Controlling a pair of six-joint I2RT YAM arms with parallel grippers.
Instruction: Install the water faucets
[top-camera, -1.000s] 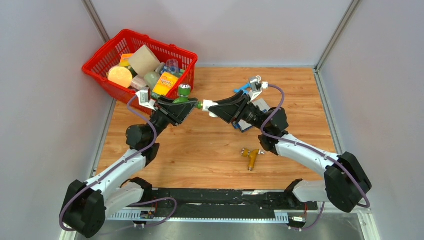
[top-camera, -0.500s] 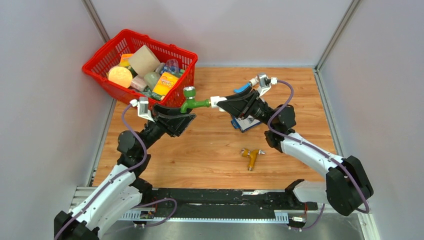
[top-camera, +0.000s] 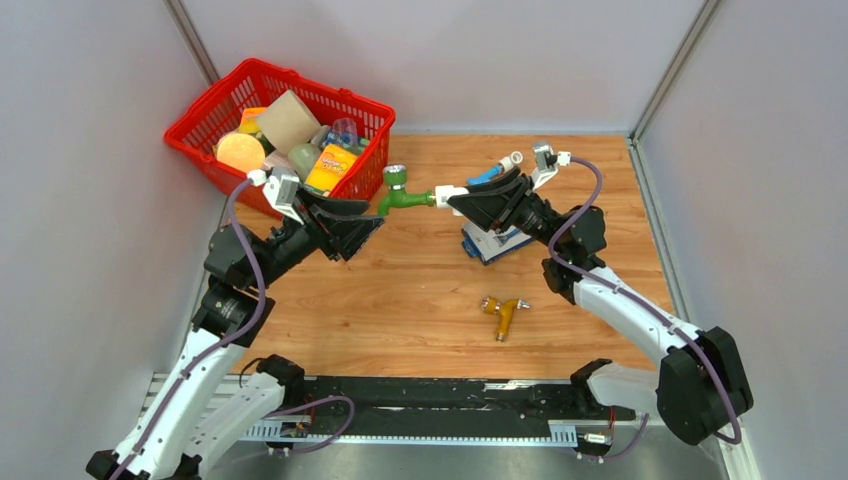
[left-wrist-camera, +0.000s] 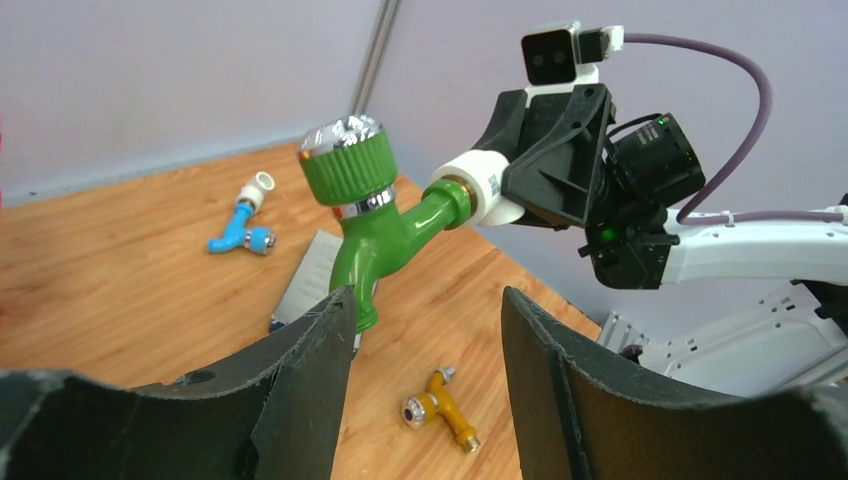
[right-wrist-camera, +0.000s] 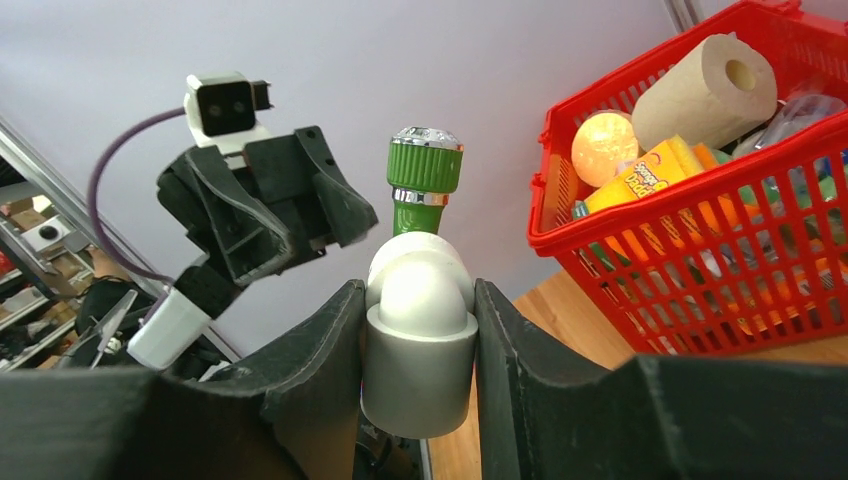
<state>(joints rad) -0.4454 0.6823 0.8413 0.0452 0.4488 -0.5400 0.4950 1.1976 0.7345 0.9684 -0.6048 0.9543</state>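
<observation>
The green faucet (top-camera: 399, 194) is joined to the white elbow fitting (top-camera: 446, 193) and hangs in the air near the basket. My right gripper (top-camera: 458, 198) is shut on the elbow; in the right wrist view the elbow (right-wrist-camera: 419, 335) sits between the pads, with the green knob (right-wrist-camera: 425, 170) above it. My left gripper (top-camera: 366, 228) is open and empty, just left of and below the green faucet (left-wrist-camera: 366, 218), not touching it. The orange-yellow faucet (top-camera: 503, 311) lies on the table. The blue faucet (top-camera: 488, 176) lies at the back with a white fitting on its end.
A red basket (top-camera: 200, 112) full of household items stands at the back left. A flat white and blue packet (top-camera: 497, 243) lies under the right arm. Grey walls close in both sides and the back. A black rail runs along the near edge.
My left gripper has let go of the green faucet and drawn back to the left. My right gripper has carried the elbow with the faucet a little farther back and to the right.
</observation>
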